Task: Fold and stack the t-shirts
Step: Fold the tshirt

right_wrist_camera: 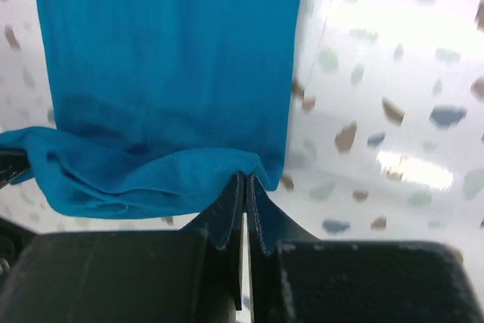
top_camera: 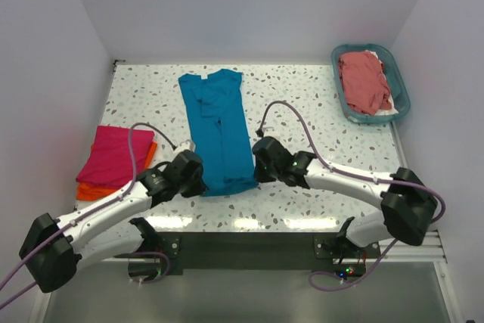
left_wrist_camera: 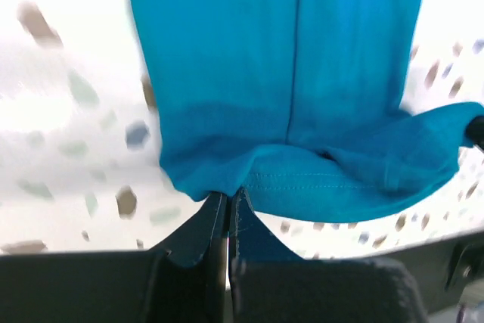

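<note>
Hem of the teal tee (top_camera: 215,130) sits lifted off the bench (top_camera: 302,88), its two near corners pinched: left pincer (left_wrist_camera: 229,206) clamped on one, right pincer (right_wrist_camera: 243,187) clamped on the other. From that hem the tee's long axis runs straight away to the collar; neither arm looks nearer, I think.

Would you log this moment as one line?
left gripper shut on teal t-shirt hem | right gripper likewise | pink tee on orange tee
</note>
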Controlling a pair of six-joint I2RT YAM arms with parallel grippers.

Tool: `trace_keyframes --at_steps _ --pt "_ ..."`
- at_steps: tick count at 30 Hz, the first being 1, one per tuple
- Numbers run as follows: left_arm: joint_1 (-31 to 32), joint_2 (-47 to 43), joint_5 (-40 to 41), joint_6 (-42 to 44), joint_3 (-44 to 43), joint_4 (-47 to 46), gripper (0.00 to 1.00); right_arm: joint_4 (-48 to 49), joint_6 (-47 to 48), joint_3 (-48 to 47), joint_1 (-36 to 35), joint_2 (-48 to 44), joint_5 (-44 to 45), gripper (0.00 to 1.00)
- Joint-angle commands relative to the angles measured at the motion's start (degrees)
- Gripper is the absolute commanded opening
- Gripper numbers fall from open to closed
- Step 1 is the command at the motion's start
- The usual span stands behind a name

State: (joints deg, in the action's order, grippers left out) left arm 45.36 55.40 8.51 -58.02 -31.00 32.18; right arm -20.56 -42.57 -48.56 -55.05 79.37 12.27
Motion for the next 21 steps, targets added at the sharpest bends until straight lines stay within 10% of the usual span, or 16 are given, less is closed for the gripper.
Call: trace_keyframes --at_steps 1,21 --pt "-7.2 5.7 2.7 10.2 -7.1 -6.2 0.00 3.3 5.9 -9.3 4.5 5.9 -0.5 0.00" --pt "-28.7 39.3 -1.8 14.4 -30.0 -22.1 0.00 2.4 11.3 -49.9 20.1 41.8 -6.8 0.00"
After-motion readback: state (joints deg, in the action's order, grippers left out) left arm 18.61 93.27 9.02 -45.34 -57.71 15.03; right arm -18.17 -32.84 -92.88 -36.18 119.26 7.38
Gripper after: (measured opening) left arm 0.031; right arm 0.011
